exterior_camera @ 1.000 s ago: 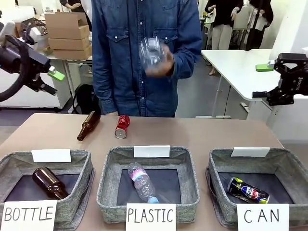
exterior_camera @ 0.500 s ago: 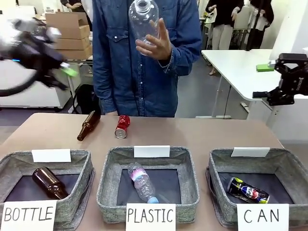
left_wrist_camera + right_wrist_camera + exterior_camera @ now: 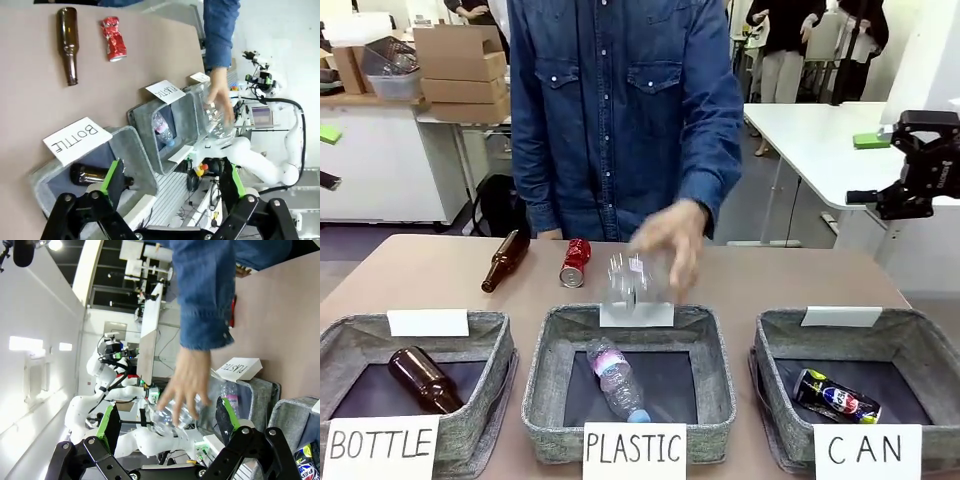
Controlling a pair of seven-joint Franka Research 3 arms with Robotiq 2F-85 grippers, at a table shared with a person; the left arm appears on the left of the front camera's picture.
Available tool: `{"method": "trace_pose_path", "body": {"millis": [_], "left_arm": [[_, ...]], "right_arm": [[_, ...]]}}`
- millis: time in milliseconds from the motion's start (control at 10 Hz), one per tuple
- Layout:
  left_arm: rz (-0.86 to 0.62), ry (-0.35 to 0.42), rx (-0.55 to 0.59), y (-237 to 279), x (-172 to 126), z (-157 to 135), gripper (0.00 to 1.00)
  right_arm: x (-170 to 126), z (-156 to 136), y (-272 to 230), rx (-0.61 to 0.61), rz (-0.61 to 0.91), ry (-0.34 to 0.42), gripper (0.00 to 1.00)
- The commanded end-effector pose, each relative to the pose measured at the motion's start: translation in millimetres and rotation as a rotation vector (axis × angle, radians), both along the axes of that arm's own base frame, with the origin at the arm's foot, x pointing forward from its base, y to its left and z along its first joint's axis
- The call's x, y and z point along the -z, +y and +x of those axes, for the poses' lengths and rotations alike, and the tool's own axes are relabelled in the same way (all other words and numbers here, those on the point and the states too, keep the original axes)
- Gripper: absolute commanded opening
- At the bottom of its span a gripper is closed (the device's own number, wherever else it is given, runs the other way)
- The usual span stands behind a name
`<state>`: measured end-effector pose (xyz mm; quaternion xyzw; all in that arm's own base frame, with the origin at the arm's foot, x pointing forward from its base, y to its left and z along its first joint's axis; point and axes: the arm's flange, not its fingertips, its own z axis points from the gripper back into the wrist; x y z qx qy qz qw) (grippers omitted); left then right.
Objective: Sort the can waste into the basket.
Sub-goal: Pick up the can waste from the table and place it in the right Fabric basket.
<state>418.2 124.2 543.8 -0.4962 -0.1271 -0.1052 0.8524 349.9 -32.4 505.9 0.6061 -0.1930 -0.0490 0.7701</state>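
Front view: red can (image 3: 574, 262) lies on its side on the table (image 3: 800, 280), far side, just beside a brown bottle (image 3: 505, 260). Dark can (image 3: 835, 396) already sits in the CAN basket (image 3: 766, 395), at the right. Person's hand (image 3: 670, 240) holds a clear bottle (image 3: 630, 280) over the PLASTIC basket (image 3: 544, 385), close to the red can. Right gripper (image 3: 865, 170) hangs high at the right, jaws apart, nothing in them.

Left wrist view: left gripper (image 3: 172, 182) is wide open and empty, well above the table. Red can (image 3: 114, 39) looks crumpled along its body, open end toward the baskets.

Right wrist view: right gripper (image 3: 167, 422) is spread, empty; dark can (image 3: 307, 460) peeks in at the corner.

Handling guess: the red can is light thin metal, smooth and prone to roll or crush further. Best hold is probably across the dented mid-body with gentle squeeze, once the hand is out of the way.
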Motion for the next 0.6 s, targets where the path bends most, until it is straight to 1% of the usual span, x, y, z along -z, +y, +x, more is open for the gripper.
{"method": "trace_pose_path", "body": {"millis": [0,100,200,300,500], "left_arm": [[-0.018,-0.036,0.032,-34,2,6,1.00],[-0.022,-0.020,0.042,-42,1,11,1.00],[-0.014,0.003,-0.016,-59,1,17,1.00],[0.032,-0.012,-0.045,-92,2,26,1.00],[0.192,-0.019,-0.071,-156,14,49,1.00]], "right_arm": [[-2,0,-1,-0.012,-0.006,0.000,1.00],[-2,0,-1,-0.012,-0.006,0.000,1.00],[-2,0,-1,-0.012,-0.006,0.000,1.00],[-2,0,-1,-0.012,-0.006,0.000,1.00],[-2,0,-1,-0.012,-0.006,0.000,1.00]]}}
